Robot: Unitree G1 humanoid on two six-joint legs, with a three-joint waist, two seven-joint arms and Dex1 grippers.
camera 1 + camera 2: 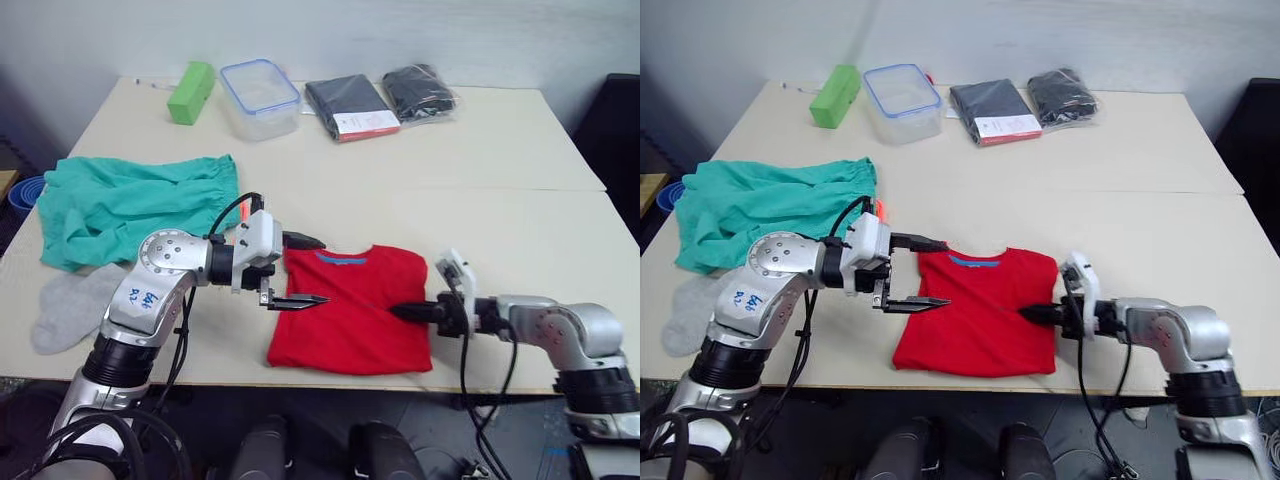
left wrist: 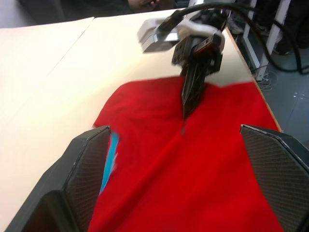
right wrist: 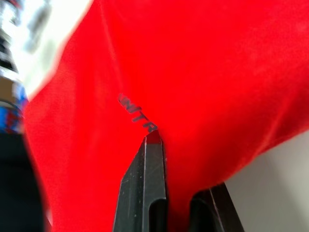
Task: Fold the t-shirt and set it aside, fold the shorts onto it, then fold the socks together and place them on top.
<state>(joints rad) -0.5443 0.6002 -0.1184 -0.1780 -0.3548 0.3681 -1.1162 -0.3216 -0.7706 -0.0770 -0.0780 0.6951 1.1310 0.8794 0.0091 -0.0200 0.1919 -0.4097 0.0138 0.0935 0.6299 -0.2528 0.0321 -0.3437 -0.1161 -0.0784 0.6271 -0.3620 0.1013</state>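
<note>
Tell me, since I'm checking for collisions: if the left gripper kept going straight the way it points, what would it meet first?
Probably the right gripper. The left gripper is open over the red t-shirt, pointing across it at the other gripper, which is shut on the shirt's far edge. How high it is above the cloth is unclear.

Table (image 1: 520,200) — t-shirt (image 1: 350,315), shorts (image 1: 125,205), socks (image 1: 70,305)

left tool (image 1: 303,271) spread wide, arm bent inward; right tool (image 1: 400,312) pinched closed, pointing left.
</note>
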